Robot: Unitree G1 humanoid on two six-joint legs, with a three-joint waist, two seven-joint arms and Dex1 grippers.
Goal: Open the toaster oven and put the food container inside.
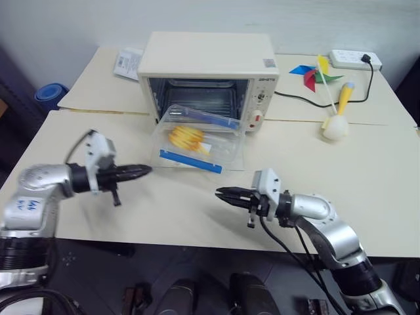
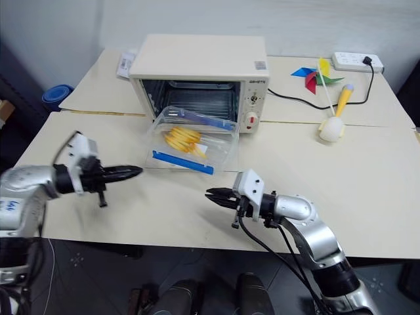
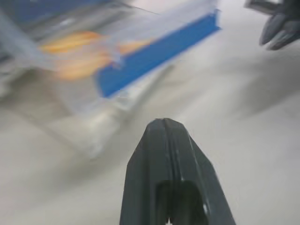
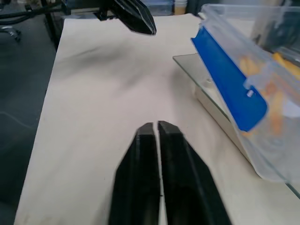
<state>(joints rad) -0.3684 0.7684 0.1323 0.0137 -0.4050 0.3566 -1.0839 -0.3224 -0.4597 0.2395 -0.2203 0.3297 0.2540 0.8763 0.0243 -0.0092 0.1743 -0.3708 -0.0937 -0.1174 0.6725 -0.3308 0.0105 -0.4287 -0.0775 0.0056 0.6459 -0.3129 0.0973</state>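
Note:
The cream-white toaster oven (image 1: 207, 56) stands at the back of the table with its glass door (image 4: 197, 70) dropped open. The clear food container (image 1: 197, 139), with blue clips and yellow food inside, lies on that lowered door, its far end at the oven's mouth. My left gripper (image 1: 146, 170) is shut and empty, hovering just left of the container's near corner and pointing at it. My right gripper (image 1: 220, 193) is also shut and empty. It hangs over the table in front of the container and points left. The two grippers' tips face each other, well apart.
A coloured pinwheel (image 1: 315, 73), a white power strip (image 1: 354, 59) with a black cable, and a yellow-handled white brush (image 1: 336, 125) lie at the back right. A paper card (image 1: 128, 63) sits left of the oven. A seam (image 1: 98, 111) joins two tabletops.

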